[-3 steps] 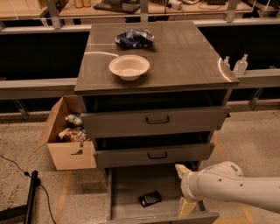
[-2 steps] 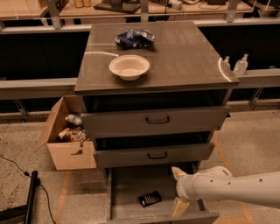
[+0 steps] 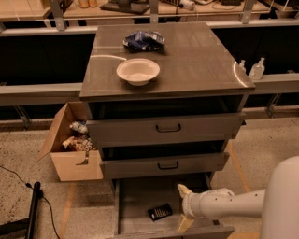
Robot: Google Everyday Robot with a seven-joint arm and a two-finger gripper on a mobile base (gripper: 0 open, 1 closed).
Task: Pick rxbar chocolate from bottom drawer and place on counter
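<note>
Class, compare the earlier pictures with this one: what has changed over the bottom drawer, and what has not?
The tool, open, edged left in view over the bottom drawer toward the rxbar chocolate, grasping nothing. Bar, white bowl and blue bag stayed put.

Speckled floor (image 3: 261, 144) with a cardboard box (image 3: 74, 165), black cable (image 3: 14, 175), pale bench (image 3: 28, 10) behind.

Counter (image 3: 196, 60) — bowl (image 3: 138, 71), bag (image 3: 143, 40); end effector (image 3: 181, 207) over bottom drawer (image 3: 140, 196).

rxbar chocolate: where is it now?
Camera view, lower centre: the rxbar chocolate lies flat on the floor of the bottom drawer, near its front, just image-left of the open claw and apart from it.
</note>
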